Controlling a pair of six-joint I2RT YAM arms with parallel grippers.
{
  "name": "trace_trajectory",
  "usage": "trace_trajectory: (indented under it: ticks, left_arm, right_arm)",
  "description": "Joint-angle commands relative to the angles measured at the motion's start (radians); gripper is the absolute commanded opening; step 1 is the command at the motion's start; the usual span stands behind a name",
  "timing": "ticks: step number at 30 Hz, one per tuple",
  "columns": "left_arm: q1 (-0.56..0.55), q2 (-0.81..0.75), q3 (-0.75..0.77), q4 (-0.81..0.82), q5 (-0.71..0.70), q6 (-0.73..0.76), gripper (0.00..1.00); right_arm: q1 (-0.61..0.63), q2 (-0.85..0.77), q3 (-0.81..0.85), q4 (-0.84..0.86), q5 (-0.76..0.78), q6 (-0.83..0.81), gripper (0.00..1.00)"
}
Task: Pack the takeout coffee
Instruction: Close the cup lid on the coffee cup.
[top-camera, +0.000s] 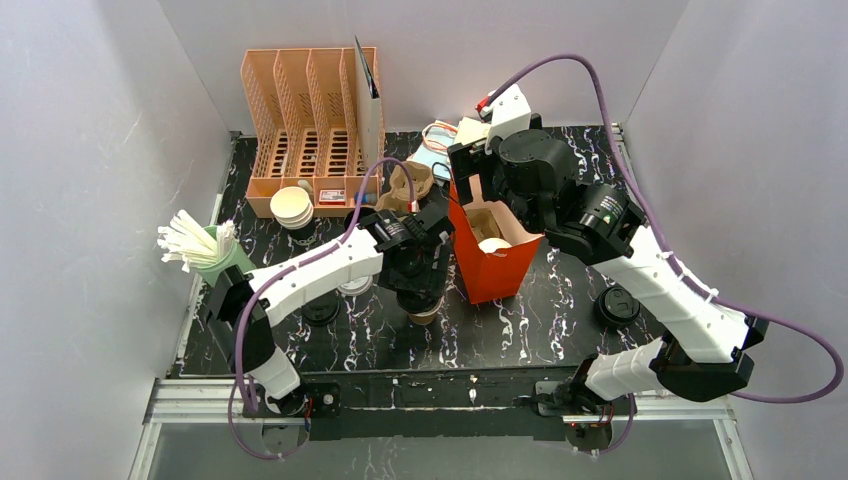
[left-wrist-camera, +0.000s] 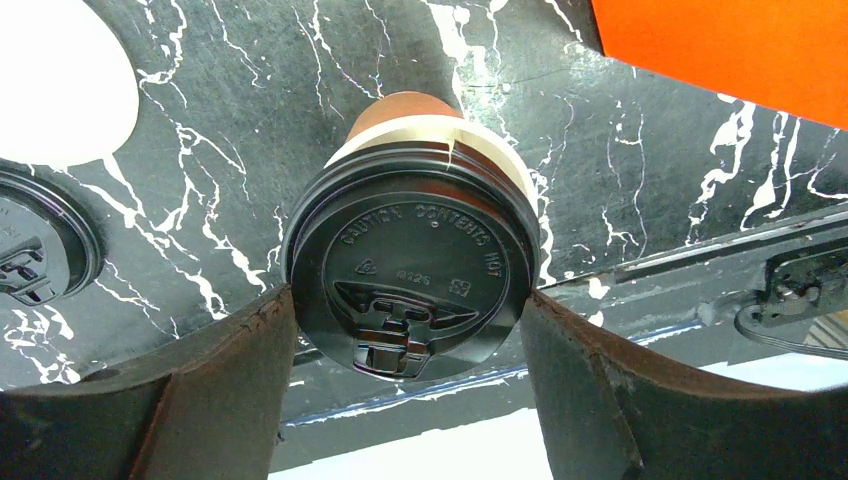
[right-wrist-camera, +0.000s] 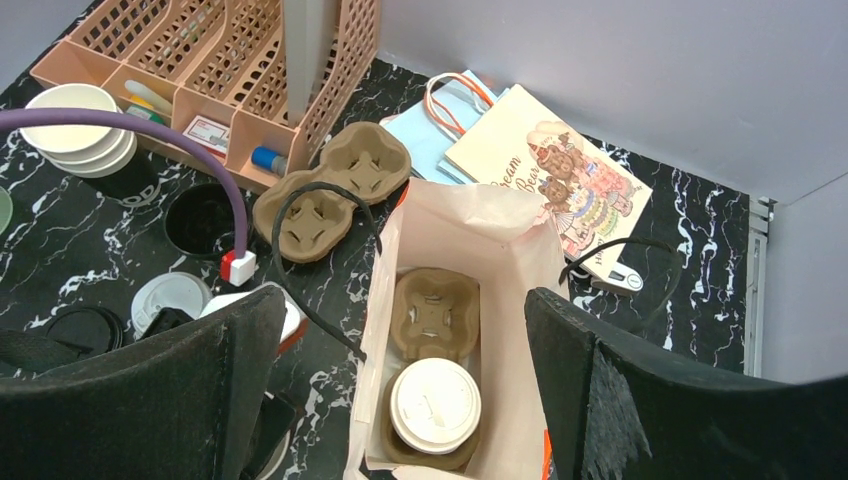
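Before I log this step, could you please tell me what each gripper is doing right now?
Left gripper: closed on a black lid at the kraft cup's rim.
Right gripper: open, empty, above the red bag.

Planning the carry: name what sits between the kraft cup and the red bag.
Only bare marble tabletop separates the kraft cup from the red bag; the left wrist view shows it.

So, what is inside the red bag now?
Inside the red bag sits a brown cup carrier with two slots. A white-lidded cup fills one slot; the other is empty. The cup's body and the bag's floor are covered.
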Motion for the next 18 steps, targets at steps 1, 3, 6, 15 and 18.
trace_trajectory:
  ticks: [1,3,6,15,18]
  left_arm:
    - [-0.009,0.023,0.021,-0.02,0.006,0.017,0.74]
    - [-0.01,0.034,0.027,-0.017,0.008,0.021,0.74]
    - [-0.013,0.049,0.039,-0.017,0.006,0.028,0.75]
    - [-0.022,0.078,0.06,-0.014,0.0,0.04,0.77]
    - [-0.026,0.091,0.078,-0.015,-0.013,0.047,0.77]
  right_arm:
    - [-0.007,-0.022,0.038,0.017,-0.023,0.009,0.98]
    - [-0.007,-0.022,0.038,0.017,-0.028,0.007,0.98]
    - [-0.006,-0.023,0.039,0.019,-0.031,0.001,0.98]
    - [-0.007,-0.023,0.036,0.012,-0.036,0.0,0.98]
    - [-0.007,-0.024,0.035,0.012,-0.037,0.0,0.98]
